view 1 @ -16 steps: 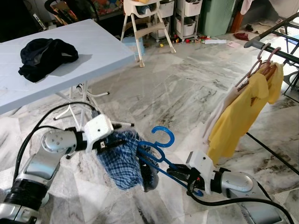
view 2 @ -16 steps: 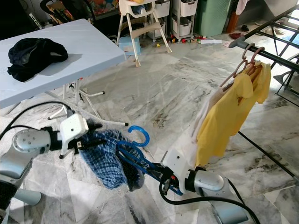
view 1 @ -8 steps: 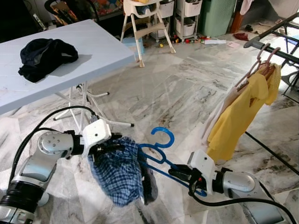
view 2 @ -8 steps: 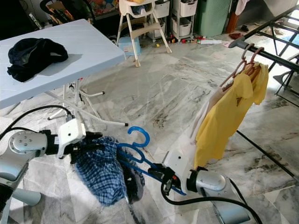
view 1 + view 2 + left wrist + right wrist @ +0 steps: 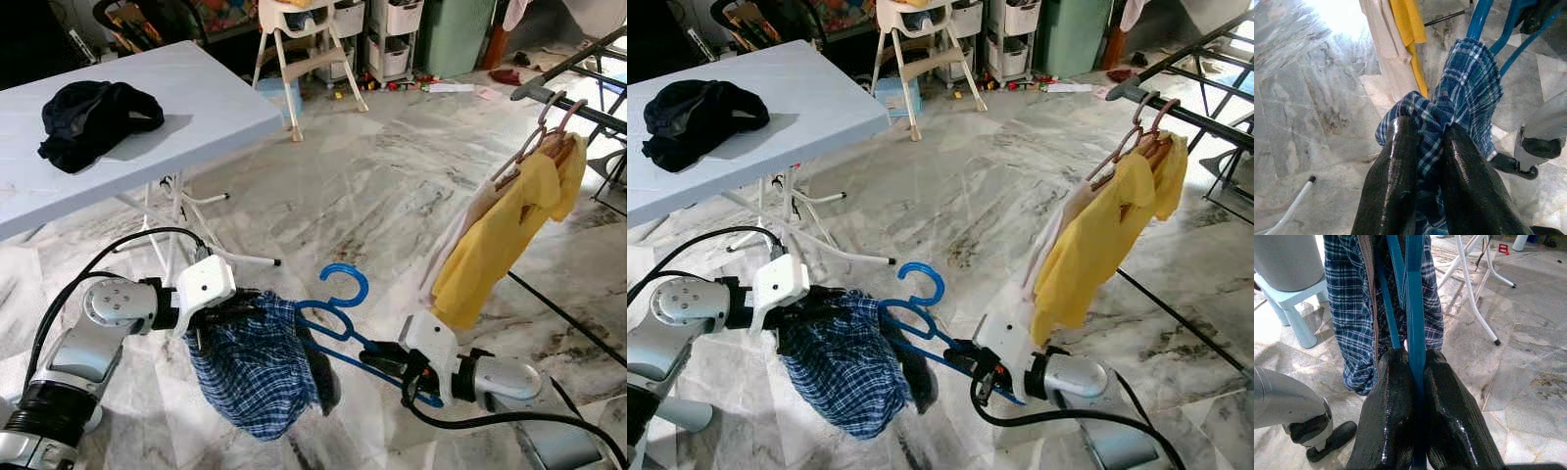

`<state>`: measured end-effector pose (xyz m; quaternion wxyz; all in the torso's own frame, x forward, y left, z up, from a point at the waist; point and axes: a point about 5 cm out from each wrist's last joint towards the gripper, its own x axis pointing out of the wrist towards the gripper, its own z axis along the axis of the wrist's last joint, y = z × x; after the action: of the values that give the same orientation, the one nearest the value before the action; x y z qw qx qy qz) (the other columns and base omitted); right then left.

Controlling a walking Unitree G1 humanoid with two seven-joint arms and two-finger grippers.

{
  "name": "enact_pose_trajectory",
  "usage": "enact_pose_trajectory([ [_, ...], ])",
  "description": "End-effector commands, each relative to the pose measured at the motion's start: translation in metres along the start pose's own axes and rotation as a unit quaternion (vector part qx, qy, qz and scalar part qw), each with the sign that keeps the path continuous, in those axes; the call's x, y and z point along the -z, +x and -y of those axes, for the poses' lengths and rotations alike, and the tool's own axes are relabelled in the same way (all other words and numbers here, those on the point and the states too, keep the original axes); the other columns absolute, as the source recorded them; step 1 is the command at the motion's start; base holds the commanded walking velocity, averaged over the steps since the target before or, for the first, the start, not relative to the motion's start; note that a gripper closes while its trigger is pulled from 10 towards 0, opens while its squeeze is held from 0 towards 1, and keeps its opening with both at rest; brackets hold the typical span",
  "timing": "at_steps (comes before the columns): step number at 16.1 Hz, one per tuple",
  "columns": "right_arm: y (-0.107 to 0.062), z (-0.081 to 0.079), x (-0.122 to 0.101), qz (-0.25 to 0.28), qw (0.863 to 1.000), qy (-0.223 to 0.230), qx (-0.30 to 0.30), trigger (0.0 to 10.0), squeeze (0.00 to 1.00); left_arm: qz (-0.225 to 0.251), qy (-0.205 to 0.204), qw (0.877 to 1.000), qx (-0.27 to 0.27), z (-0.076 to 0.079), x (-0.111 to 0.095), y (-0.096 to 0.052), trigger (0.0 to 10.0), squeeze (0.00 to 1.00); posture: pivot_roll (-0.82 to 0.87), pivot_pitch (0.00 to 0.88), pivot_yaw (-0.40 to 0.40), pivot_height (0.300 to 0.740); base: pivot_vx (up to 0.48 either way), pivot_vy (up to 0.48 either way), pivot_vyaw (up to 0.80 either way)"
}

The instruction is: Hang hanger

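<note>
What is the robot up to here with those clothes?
It is handling laundry. Its right hand is clamped on a blue hanger, and its left hand pinches the plaid garment that droops from that hanger above the floor. To its right, a yellow shirt already hangs on a dark rack. A black garment lies on the table to its left. The blue hanger is not yet on the rack.
</note>
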<state>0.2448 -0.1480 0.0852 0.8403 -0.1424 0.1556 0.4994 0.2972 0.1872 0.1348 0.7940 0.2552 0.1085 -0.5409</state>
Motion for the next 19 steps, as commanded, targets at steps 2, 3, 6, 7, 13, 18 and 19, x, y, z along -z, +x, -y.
enact_pose_trajectory([
  [2,0.0094,-0.0068,-0.0124,0.030,0.999,-0.015,-0.033,10.0,0.00,0.028,-0.006,0.999,-0.014,-0.0056,-0.0063,0.0010,0.0,0.00,-0.11,0.073,0.057,0.740,0.000,0.000,0.00],
  [3,0.0095,-0.0062,-0.0130,0.032,0.999,-0.016,-0.034,10.0,0.00,0.028,-0.006,1.000,-0.013,-0.0060,-0.0061,0.0010,0.0,0.00,-0.11,0.072,0.057,0.740,0.000,0.000,0.00],
  [6,0.0093,-0.0034,-0.0157,0.038,0.999,-0.018,-0.034,10.0,0.00,0.025,-0.005,1.000,-0.018,-0.0103,-0.0066,-0.0015,0.0,0.00,-0.11,0.068,0.061,0.740,0.000,0.000,0.00],
  [7,0.0094,-0.0031,-0.0158,0.038,0.999,-0.018,-0.034,10.0,0.00,0.025,-0.007,1.000,-0.016,-0.0107,-0.0065,-0.0022,0.0,0.00,-0.11,0.067,0.062,0.740,0.000,0.000,0.00],
  [13,0.0094,-0.0031,-0.0158,0.038,0.999,-0.018,-0.034,10.0,0.00,0.025,-0.007,1.000,-0.016,-0.0107,-0.0065,-0.0022,0.0,0.00,-0.11,0.067,0.062,0.740,0.000,0.000,0.00],
  [18,0.0094,-0.0031,-0.0158,0.038,0.999,-0.018,-0.034,10.0,0.00,0.025,-0.007,1.000,-0.016,-0.0107,-0.0065,-0.0022,0.0,0.00,-0.11,0.067,0.062,0.740,0.000,0.000,0.00],
  [19,0.0094,-0.0031,-0.0158,0.038,0.999,-0.018,-0.034,10.0,0.00,0.025,-0.007,1.000,-0.016,-0.0107,-0.0065,-0.0022,0.0,0.00,-0.11,0.067,0.062,0.740,0.000,0.000,0.00],
])
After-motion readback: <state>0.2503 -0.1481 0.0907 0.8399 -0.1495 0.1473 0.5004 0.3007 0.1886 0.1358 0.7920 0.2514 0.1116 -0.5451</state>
